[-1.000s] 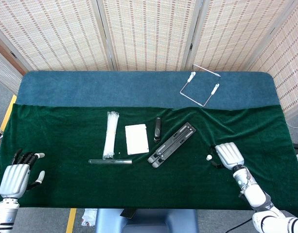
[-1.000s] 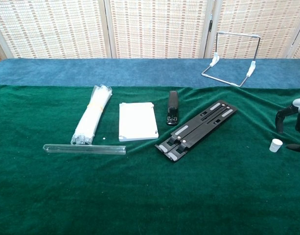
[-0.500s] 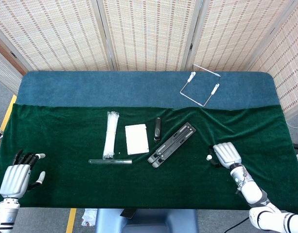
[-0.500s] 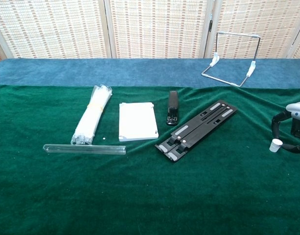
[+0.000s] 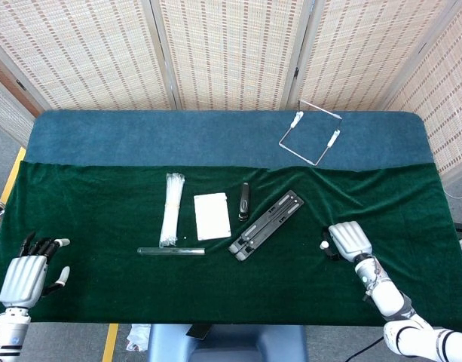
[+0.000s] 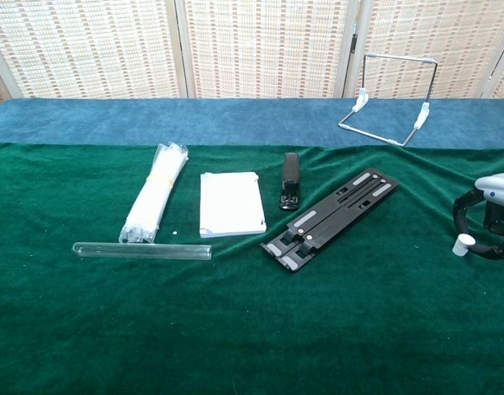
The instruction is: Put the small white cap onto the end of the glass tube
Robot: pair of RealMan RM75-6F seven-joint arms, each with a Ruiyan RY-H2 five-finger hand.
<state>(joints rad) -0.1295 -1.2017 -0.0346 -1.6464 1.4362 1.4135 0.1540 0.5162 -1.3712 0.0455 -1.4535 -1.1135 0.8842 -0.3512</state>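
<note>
The glass tube [image 5: 170, 251] [image 6: 142, 250] lies flat on the green cloth, left of centre, with both ends free. Far to the right, the small white cap [image 5: 323, 244] [image 6: 461, 244] stands on the cloth. My right hand [image 5: 350, 240] [image 6: 492, 218] is right beside it, dark fingers curved over and around the cap and the thumb tip at its side; the cap still rests on the cloth. My left hand [image 5: 23, 275] hovers at the table's near left corner, fingers spread and holding nothing, seen only in the head view.
Behind the tube lies a bundle of white ties [image 6: 155, 202], and between tube and cap lie a white pad [image 6: 229, 204], a black stapler [image 6: 290, 181] and a black folding stand [image 6: 330, 219]. A wire rack [image 6: 389, 99] stands on the blue cloth at the back right.
My right hand has slid left toward the cap and its fingers have come closer around it. The cap, the tube and my left hand have stayed put.
</note>
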